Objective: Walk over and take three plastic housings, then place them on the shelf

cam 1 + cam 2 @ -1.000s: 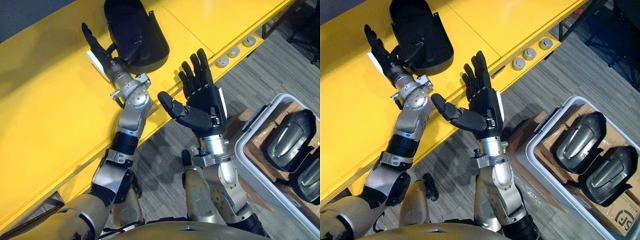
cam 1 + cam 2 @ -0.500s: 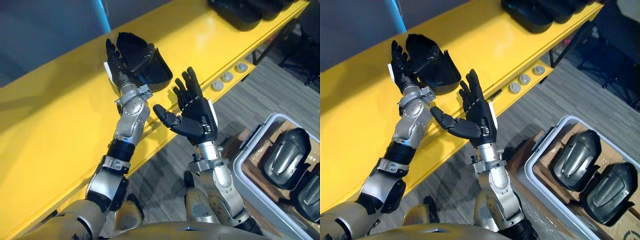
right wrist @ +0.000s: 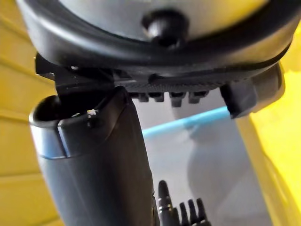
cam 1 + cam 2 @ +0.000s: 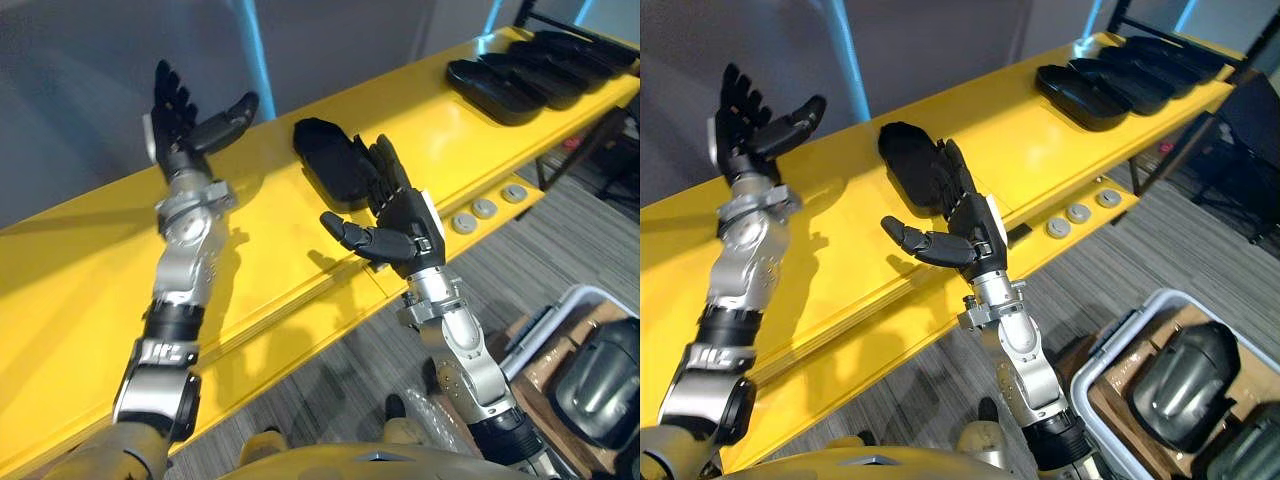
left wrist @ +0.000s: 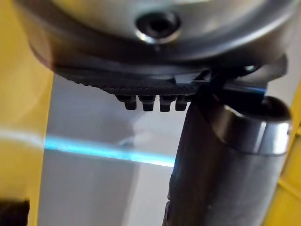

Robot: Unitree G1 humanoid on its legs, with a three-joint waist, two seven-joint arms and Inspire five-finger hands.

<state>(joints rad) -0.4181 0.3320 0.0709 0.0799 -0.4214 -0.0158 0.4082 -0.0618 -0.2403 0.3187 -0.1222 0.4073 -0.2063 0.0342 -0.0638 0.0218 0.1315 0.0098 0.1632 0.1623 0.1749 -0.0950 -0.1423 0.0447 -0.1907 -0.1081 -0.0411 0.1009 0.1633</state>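
Obs., standing beside the robot at the yellow shelf (image 4: 90,270).

Left hand (image 4: 185,112): raised above the back part of the shelf, fingers straight and spread, thumb held out to the side. It holds nothing and touches nothing.

Right hand (image 4: 398,222): held up over the shelf's front edge, palm showing, fingers straight, thumb stuck out sideways. It is empty too. Its fingertips show in front of the near end of one black housing (image 4: 908,160); whether they touch it I cannot tell.

That housing lies flat on the shelf top, roughly mid-shelf, between the two hands and closer to the right one. It is apart from the other housings.

Far end of the shelf, on the robot's right: a row of black housings (image 4: 520,78) lying side by side, overlapping one another (how many, I cannot tell at this angle). They are well apart from the single one.

Front edge of the shelf, right of the right hand: three small round grey discs (image 4: 1078,213) in a line.

Floor, lower right: a pale plastic bin (image 4: 1120,335) with brown cardboard (image 4: 1108,402) inside. One dark housing (image 4: 1185,385) lies in it with its rounded back up, and part of a second shows at the corner beside it.

Behind the shelf: a grey wall with a blue light strip (image 4: 258,60).
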